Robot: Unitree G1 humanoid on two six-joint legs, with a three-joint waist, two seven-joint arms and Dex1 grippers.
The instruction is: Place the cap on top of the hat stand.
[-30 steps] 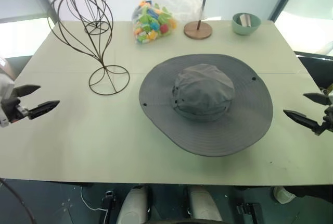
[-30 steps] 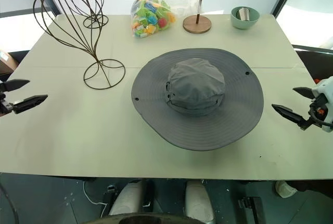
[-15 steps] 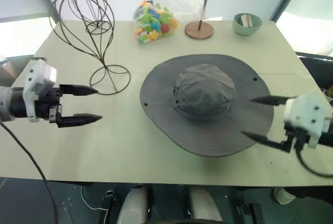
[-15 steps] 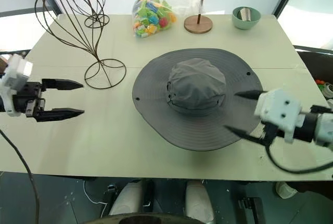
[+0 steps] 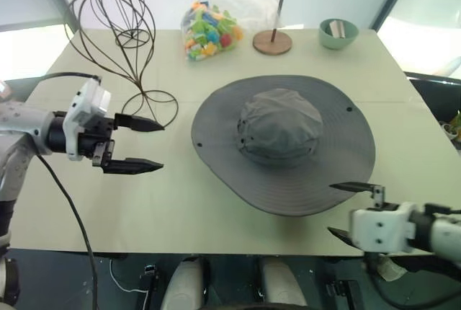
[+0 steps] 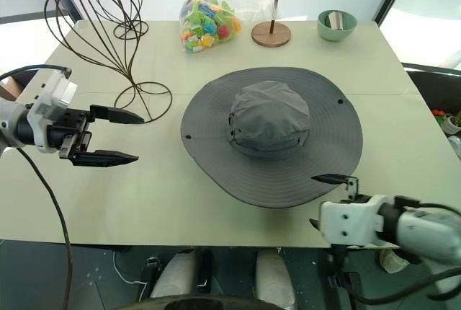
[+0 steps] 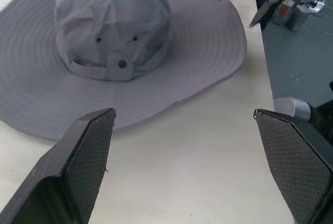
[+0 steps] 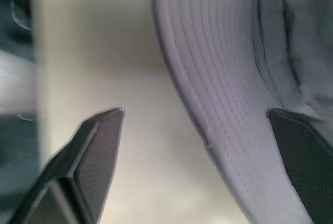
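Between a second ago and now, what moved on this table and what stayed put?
Both open grippers came in from the table's sides: the left gripper toward the cap, the right gripper to its near brim edge. Nothing grasped. Cap and hat stand unmoved.

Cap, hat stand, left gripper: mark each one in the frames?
cap (image 5: 281, 124): left eye view, on the soft crown.
hat stand (image 5: 149, 100): left eye view, on the wire where the neck meets the ring base.
left gripper (image 5: 148, 145): left eye view, midway between its two open black fingertips.
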